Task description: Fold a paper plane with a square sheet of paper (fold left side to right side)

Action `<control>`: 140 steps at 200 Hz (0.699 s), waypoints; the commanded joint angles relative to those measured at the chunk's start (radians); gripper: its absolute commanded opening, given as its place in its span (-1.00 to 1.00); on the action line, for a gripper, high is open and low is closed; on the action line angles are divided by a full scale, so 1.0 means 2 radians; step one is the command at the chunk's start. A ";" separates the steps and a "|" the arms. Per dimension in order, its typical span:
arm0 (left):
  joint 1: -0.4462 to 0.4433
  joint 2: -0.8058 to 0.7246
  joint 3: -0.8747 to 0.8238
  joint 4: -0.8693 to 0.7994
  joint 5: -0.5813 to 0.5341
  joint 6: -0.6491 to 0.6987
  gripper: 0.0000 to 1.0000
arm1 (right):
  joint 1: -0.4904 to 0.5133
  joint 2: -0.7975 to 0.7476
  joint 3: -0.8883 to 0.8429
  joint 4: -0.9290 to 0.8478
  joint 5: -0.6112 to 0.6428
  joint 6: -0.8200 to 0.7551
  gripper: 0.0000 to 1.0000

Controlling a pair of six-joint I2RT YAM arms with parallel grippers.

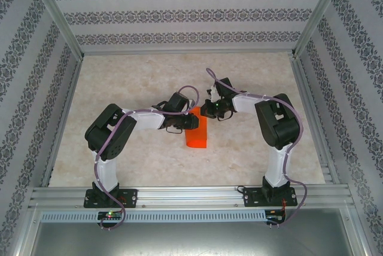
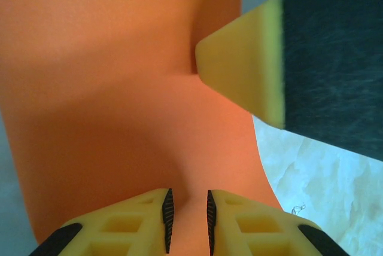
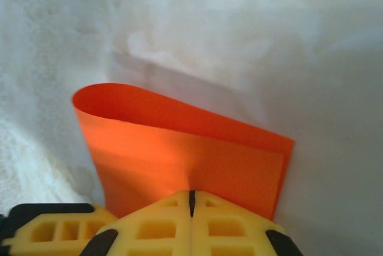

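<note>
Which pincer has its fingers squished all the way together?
The right pincer: its yellow fingertips meet with no gap. The left pincer leaves a slit showing orange paper.

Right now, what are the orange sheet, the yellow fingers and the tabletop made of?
Orange sheet: thin matte paper; it bends in a soft loop without cracking.
Yellow fingers: probably moulded or printed plastic, matte, hollow-ribbed; black ridged inner pads look like rubber.
Tabletop: smooth, marble-patterned; stone, laminate or printed film, cannot tell.
</note>
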State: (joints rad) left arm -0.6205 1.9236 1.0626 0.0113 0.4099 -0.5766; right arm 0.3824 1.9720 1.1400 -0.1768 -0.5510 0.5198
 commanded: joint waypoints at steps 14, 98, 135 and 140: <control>-0.008 -0.010 0.003 -0.036 -0.004 0.009 -0.39 | 0.005 0.020 0.013 -0.032 0.024 -0.008 -1.00; -0.008 -0.009 -0.001 -0.032 0.010 0.011 -0.38 | 0.007 0.017 -0.005 -0.031 0.032 -0.005 -1.00; -0.008 -0.013 -0.024 -0.031 0.008 0.017 -0.42 | 0.008 0.017 -0.001 -0.042 0.037 -0.005 -1.00; -0.008 -0.015 -0.028 -0.031 0.008 0.019 -0.43 | 0.007 0.017 0.000 -0.042 0.038 -0.005 -1.00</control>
State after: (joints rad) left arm -0.6228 1.8973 1.0492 -0.0338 0.4149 -0.5705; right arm 0.3840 1.9812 1.1519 -0.1944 -0.5388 0.5198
